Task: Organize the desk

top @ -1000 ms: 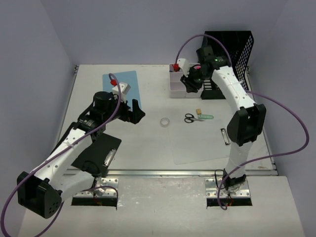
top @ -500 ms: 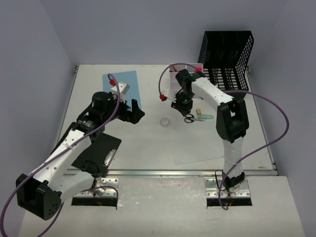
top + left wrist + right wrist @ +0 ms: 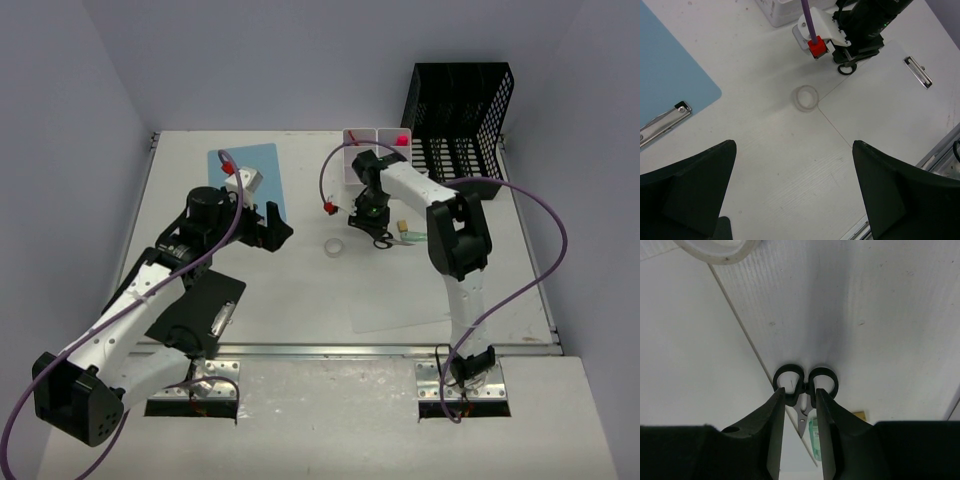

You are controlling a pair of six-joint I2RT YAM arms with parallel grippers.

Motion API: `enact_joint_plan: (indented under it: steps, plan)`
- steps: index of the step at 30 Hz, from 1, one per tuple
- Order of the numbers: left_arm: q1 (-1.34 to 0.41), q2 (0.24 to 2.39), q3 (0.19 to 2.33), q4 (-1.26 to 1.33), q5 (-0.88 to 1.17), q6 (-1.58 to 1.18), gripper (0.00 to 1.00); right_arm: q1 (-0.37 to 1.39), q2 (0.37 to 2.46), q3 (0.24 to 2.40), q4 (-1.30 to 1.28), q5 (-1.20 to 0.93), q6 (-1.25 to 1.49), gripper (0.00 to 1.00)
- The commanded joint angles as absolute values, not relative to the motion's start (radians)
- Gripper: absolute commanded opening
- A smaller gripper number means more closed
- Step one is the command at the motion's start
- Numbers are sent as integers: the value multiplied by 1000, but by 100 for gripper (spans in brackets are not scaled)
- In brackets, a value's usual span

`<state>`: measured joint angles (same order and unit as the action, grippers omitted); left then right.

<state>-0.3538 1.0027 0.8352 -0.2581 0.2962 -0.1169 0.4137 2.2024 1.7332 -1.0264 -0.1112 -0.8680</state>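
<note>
The desk (image 3: 300, 290) is a wide off-white tabletop. Black-handled scissors (image 3: 384, 240) lie on it right of centre. My right gripper (image 3: 372, 226) is down on them. In the right wrist view its fingers (image 3: 800, 392) are nearly together on either side of the scissors' neck (image 3: 806, 389), just below the handle loops. My left gripper (image 3: 270, 228) hovers left of centre, open and empty, with bare desk between its fingers (image 3: 794, 145). A clear tape roll (image 3: 335, 246) lies between the two grippers and also shows in the left wrist view (image 3: 806, 97).
A green tube (image 3: 418, 237) and a tan eraser (image 3: 403, 226) lie by the scissors. White bins (image 3: 362, 150) and a black mesh rack (image 3: 465, 110) stand at the back right. A blue clipboard (image 3: 255, 170), a black clipboard (image 3: 205, 305) and a clear clipboard (image 3: 440, 290) lie flat.
My right arm swung from the white bins forward and left, then came down onto the scissors. The left arm has not moved.
</note>
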Motion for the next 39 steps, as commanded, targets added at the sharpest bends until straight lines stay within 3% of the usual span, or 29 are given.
enact_joint_plan:
  steps: [1,39]
  plan:
    - [-345,982,836,-210,291,-120,100,411,2204,1729,-999,-107,-894,32]
    - [-344,999,816,-195,311,-127,100,390,2183,1563,-841,-58,-933,34]
